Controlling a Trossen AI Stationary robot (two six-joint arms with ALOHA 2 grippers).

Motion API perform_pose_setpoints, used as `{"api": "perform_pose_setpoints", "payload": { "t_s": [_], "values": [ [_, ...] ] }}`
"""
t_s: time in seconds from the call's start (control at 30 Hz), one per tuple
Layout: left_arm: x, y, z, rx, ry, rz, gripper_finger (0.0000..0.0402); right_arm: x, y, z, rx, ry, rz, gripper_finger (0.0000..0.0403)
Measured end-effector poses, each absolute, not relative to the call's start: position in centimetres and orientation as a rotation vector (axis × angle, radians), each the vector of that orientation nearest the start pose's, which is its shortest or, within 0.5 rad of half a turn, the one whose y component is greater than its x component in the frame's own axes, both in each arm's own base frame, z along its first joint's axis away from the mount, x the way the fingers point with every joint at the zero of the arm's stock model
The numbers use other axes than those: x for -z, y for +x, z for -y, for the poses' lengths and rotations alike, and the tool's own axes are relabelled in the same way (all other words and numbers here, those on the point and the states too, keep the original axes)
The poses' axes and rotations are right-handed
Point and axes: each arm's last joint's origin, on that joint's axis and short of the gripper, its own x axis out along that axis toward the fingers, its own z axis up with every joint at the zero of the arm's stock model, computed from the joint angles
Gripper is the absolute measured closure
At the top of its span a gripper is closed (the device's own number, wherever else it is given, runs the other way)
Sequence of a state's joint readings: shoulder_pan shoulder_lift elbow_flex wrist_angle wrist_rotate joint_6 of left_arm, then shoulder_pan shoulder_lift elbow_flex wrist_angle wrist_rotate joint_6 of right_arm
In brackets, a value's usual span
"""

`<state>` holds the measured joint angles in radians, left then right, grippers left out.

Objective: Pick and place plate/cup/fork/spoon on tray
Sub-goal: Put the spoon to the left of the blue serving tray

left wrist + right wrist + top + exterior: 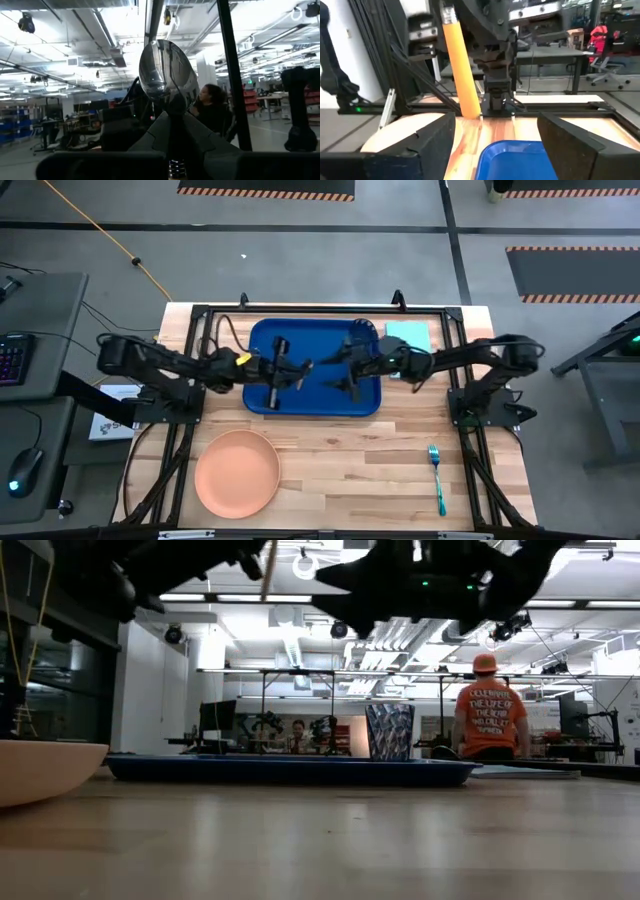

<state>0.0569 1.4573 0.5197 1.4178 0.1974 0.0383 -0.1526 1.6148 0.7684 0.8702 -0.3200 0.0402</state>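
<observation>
The left gripper gripped the spoon above the tray. The right gripper stood wide and empty, the cup on the tray nearby — done. Plate and fork waited on the table, well apart.

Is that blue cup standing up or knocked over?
Upright. In the low view the cup stands straight on the tray, base down and sides vertical.
</observation>
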Motion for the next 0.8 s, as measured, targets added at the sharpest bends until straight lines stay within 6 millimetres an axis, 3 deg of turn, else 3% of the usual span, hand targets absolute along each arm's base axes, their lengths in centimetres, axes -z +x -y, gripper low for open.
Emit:
{"api": "perform_pose_setpoints", "payload": {
  "t_s": [0.23,0.47,0.67,0.8],
  "values": [
    [-24.2,27.8,-1.0,0.129,0.107,0.520,0.0388,-22.1,35.4,3.4,-0.181,0.018,-0.002,0.0126],
    [-24.0,28.1,-1.0,0.109,0.116,0.516,0.0388,-22.7,36.3,1.6,-0.221,0.002,0.021,0.0126],
    [-23.6,29.5,-0.9,0.115,0.112,0.495,0.0388,-23.5,36.7,0.8,-0.181,-0.015,0.049,0.0127],
    [-23.7,29.7,-1.0,0.115,0.110,0.500,0.0388,-23.4,36.7,0.7,-0.184,-0.014,0.044,0.0151]
  ]
}}
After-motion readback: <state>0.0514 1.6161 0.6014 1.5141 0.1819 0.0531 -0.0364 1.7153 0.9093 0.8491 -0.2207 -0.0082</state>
